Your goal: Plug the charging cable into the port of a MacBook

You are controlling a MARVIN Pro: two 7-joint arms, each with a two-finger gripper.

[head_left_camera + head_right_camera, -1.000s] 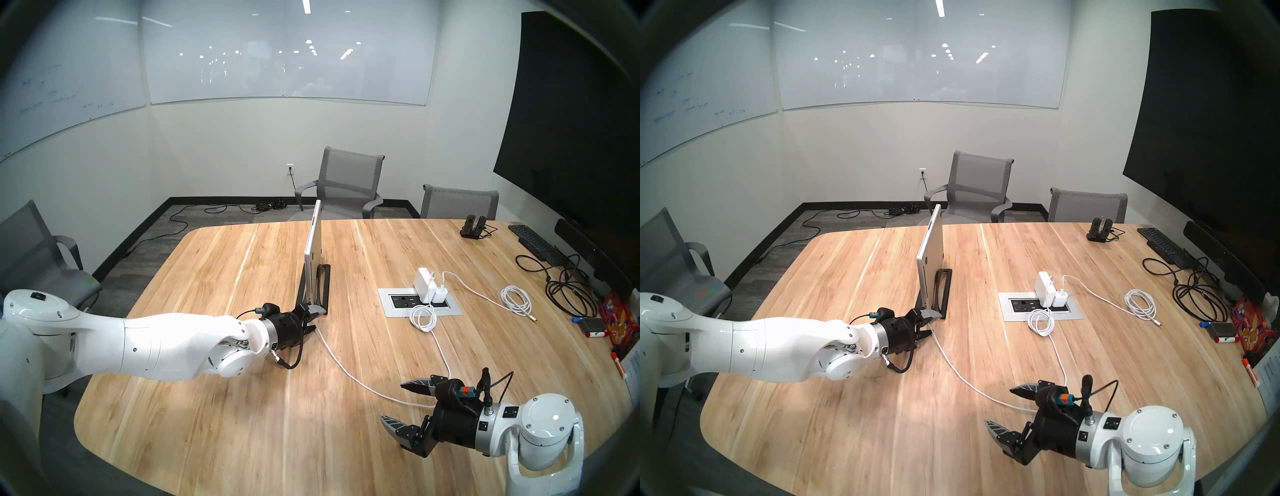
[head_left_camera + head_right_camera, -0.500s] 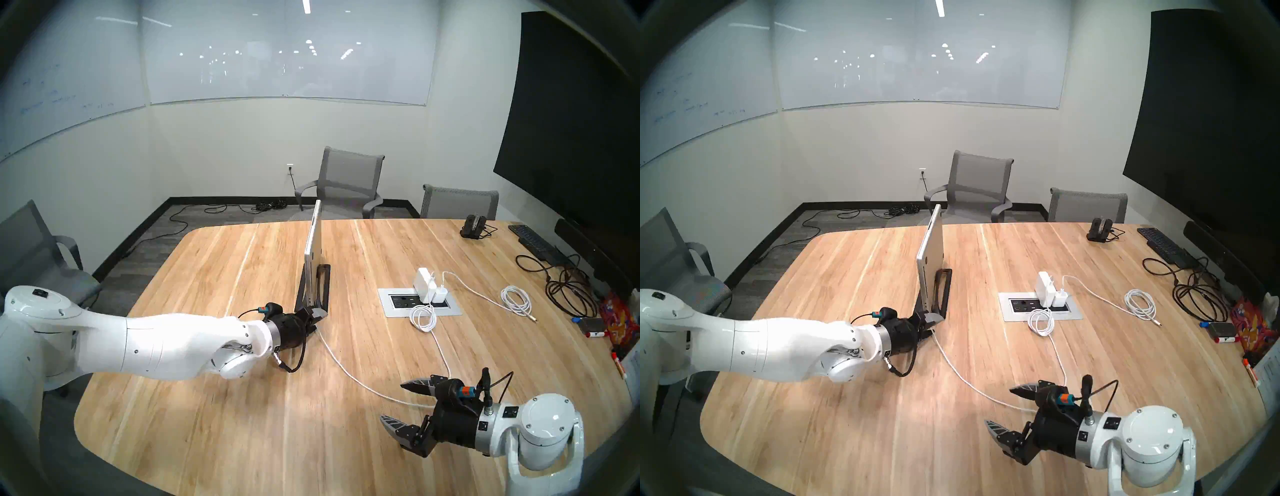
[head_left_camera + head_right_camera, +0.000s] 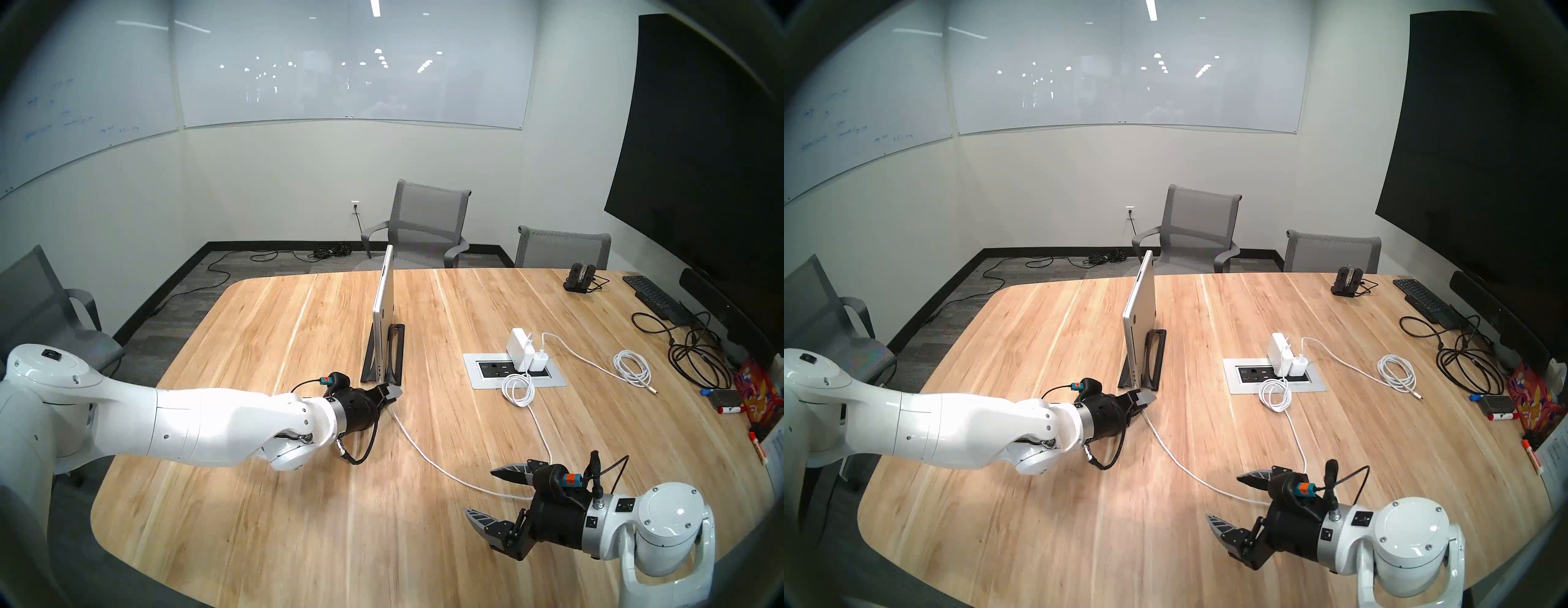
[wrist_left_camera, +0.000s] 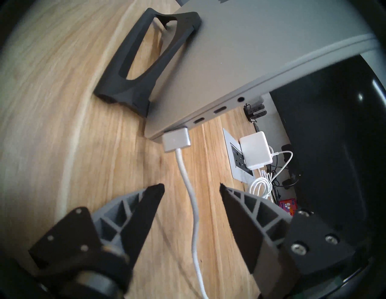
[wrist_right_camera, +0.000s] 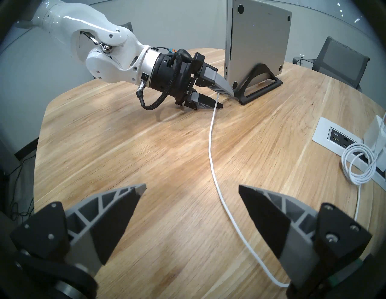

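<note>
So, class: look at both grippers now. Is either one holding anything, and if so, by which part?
Nothing is held. The left gripper stands open around the charging cable without touching it; the right gripper is open and empty.

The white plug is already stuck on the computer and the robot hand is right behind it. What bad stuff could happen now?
1. The thin white charging cable runs between the left gripper's open fingers; pulling back carelessly could snag it and yank the flat silver-white connector off.
2. The slim silver-grey laptop stands on edge in a black stand; a bump might tip it.
</note>
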